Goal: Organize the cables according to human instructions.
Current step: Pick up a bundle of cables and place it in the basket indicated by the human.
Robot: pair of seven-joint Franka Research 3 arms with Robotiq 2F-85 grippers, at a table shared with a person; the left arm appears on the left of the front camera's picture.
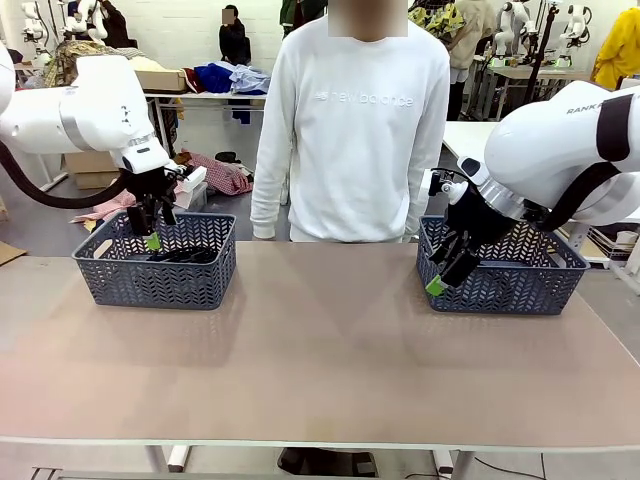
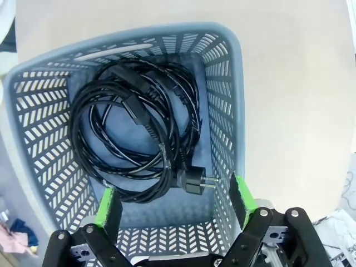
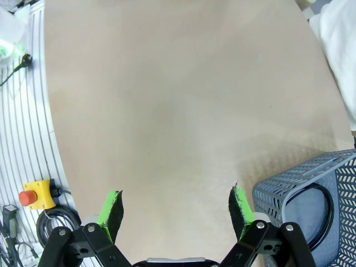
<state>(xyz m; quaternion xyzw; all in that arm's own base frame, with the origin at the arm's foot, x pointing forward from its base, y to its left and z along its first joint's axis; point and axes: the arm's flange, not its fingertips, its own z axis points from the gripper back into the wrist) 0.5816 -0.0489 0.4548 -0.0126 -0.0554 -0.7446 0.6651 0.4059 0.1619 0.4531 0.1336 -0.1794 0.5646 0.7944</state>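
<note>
Black coiled cables point(image 2: 133, 128) lie on the floor of the grey left basket point(image 2: 222, 111), with a chunky plug point(image 2: 194, 181) at the near edge of the coil. My left gripper point(image 2: 173, 203) hangs open just above them with nothing between its fingers; in the front view it point(image 1: 150, 238) stands over the basket point(image 1: 155, 275), where the cables point(image 1: 185, 256) show as dark loops. My right gripper point(image 3: 176, 208) is open over the bare table, beside the grey right basket point(image 3: 295, 192). A black cable loop point(image 3: 329, 208) lies inside that basket. In the front view the right gripper point(image 1: 447, 272) is at that basket's point(image 1: 520, 285) left front corner.
A person in a white sweatshirt point(image 1: 350, 120) stands at the far side between the two baskets, arms hanging down. The tan table top point(image 1: 320, 350) stretches between the baskets. In the right wrist view, a yellow box with a red button point(image 3: 36, 196) sits beyond the table's edge.
</note>
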